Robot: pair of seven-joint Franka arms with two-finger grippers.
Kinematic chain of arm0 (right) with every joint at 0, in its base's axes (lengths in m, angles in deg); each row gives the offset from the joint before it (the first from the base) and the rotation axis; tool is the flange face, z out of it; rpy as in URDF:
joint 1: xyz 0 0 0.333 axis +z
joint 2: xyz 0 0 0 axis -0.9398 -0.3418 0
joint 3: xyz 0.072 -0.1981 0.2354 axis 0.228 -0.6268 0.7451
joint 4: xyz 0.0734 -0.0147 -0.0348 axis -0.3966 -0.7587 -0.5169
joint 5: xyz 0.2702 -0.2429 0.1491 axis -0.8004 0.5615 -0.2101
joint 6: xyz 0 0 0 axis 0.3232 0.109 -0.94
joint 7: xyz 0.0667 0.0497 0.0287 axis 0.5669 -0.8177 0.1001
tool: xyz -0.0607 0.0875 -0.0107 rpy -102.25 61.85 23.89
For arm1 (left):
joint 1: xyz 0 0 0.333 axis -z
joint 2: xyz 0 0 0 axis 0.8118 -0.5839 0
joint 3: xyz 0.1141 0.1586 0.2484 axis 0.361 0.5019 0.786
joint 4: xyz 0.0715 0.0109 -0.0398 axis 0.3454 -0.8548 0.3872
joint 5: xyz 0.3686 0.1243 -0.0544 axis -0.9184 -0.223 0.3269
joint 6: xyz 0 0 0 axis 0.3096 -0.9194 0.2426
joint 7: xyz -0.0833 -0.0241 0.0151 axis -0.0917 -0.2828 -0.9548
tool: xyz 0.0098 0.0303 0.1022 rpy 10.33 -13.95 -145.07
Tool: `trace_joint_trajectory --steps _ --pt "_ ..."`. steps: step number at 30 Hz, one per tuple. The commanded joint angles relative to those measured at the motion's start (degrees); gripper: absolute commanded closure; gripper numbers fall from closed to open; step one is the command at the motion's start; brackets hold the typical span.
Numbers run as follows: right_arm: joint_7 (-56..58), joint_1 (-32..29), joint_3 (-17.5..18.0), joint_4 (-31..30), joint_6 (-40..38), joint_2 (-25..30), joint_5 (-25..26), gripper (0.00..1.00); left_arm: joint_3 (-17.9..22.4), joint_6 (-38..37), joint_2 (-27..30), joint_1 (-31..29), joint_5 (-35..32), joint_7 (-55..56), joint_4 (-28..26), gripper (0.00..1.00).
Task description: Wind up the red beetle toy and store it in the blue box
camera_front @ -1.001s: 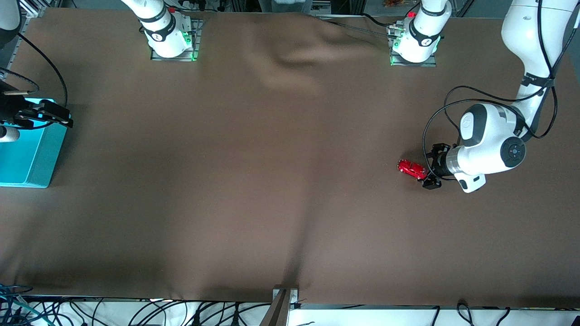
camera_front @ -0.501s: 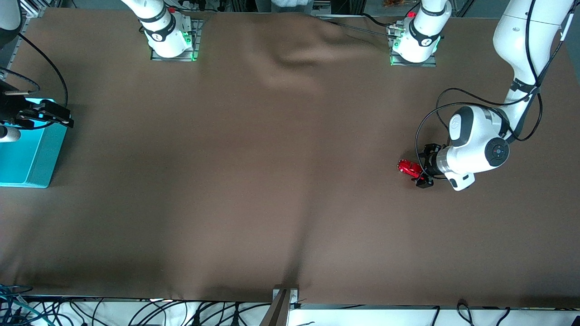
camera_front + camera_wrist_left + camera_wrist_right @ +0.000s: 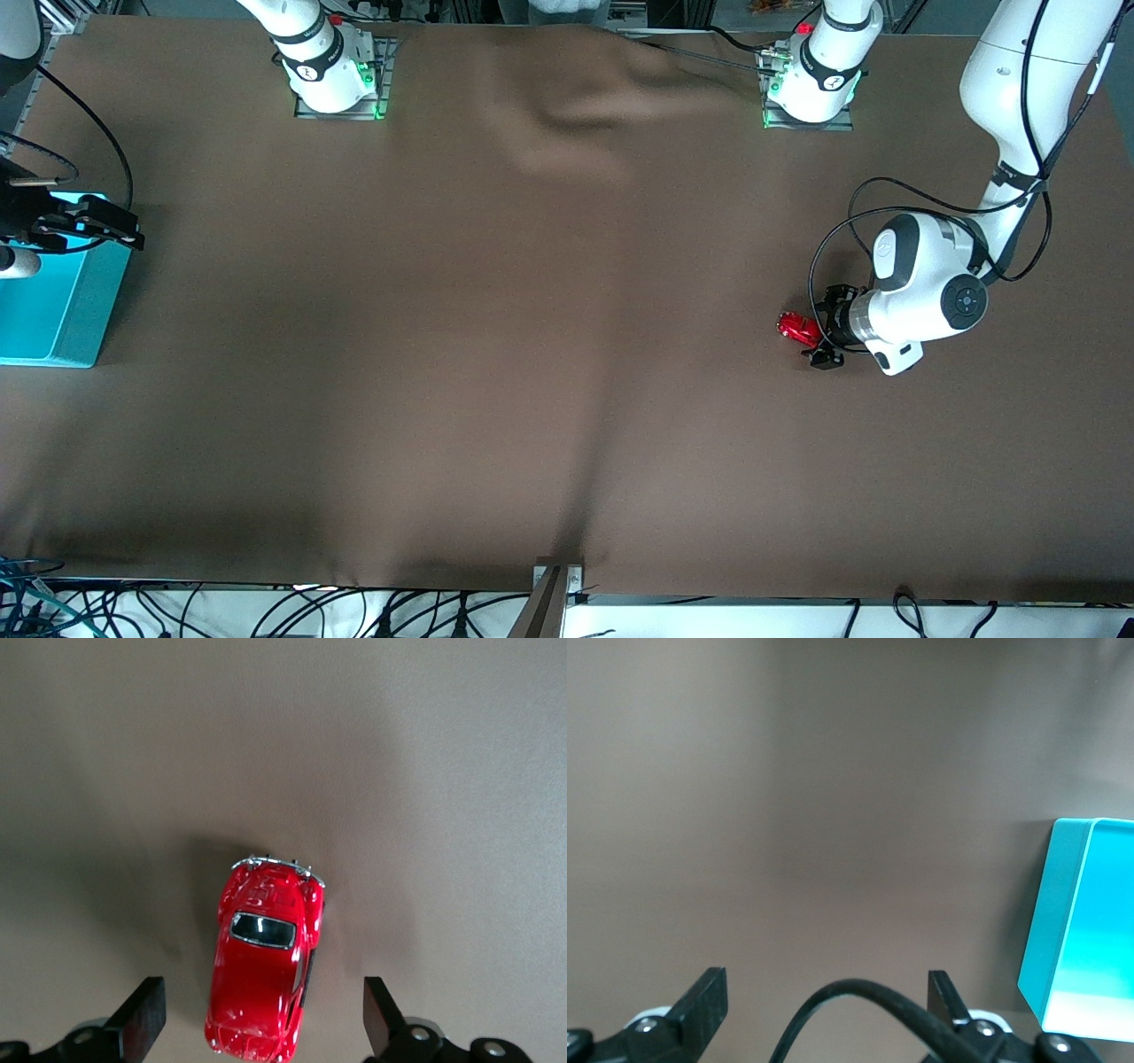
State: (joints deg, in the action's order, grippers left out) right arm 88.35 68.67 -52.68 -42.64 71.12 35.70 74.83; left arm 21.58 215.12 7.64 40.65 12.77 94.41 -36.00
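Robotics lab, two white robot arm bases point(image 3: 332, 75) bolted to a brown cloth-covered counter point(image 3: 496, 354), tangled black cables point(image 3: 266, 611) along its edge

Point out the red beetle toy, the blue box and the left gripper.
red beetle toy point(image 3: 261, 970): left wrist view, on its roof.
blue box point(image 3: 84, 306): front view, on its outer wall.
left gripper point(image 3: 263, 1025): left wrist view, midway between open jaws.

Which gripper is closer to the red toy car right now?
Left. The left gripper is right at the red toy car, open jaws on either side. The right gripper waits over the blue box.
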Motion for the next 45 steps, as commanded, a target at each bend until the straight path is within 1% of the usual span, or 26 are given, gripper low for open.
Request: trace_joint_trajectory --steps 1,2,4,6,7,11,20,23,31,36,45 --pt "0.74 -0.15 0.12 1.57 -0.40 -0.55 -0.88 0.00 0.15 1.10 -0.56 0.09 -1.61 1.26 0.20 0.46" --pt "0.74 -0.15 0.12 1.57 -0.40 -0.55 -0.88 0.00 0.15 1.10 -0.56 0.09 -1.61 1.26 0.20 0.59" --pt "0.74 -0.15 0.12 1.57 -0.40 -0.55 -0.88 0.00 0.15 1.10 -0.65 0.09 -1.61 1.26 0.20 0.78" --pt "0.65 -0.15 0.12 1.57 -0.40 -0.55 -0.88 0.00 0.15 1.10 -0.56 0.09 -1.61 1.26 0.20 0.96" --pt "0.74 -0.15 0.12 1.57 -0.40 -0.55 -0.88 0.00 0.15 1.10 -0.56 0.09 -1.61 1.26 0.20 1.00" --pt "0.74 -0.15 0.12 1.57 -0.40 -0.55 -0.88 0.00 0.15 1.10 -0.39 0.00 -1.52 1.70 0.29 1.00" --pt "0.74 -0.15 0.12 1.57 -0.40 -0.55 -0.88 0.00 1.12 -0.30 1.20 -0.96 -1.61 6.88 0.47 1.00" --pt "0.74 -0.15 0.12 1.57 -0.40 -0.55 -0.88 0.00 1.12 -1.71 1.20 -1.40 -1.61 7.15 0.29 1.00" --pt "0.65 -0.07 0.12 1.57 -0.40 -0.55 -0.88 0.00 0.95 -1.80 0.76 -3.34 -1.43 9.08 -0.06 1.00" --pt "0.65 -0.15 0.12 1.57 -0.40 -0.55 -0.88 0.00 0.95 -1.80 0.49 -3.78 -1.43 9.17 -0.06 1.00" --pt "0.65 -0.07 0.12 1.57 -0.40 -0.55 -0.88 0.00 0.95 -1.71 -0.03 -4.66 -1.52 4.69 -0.15 1.00"
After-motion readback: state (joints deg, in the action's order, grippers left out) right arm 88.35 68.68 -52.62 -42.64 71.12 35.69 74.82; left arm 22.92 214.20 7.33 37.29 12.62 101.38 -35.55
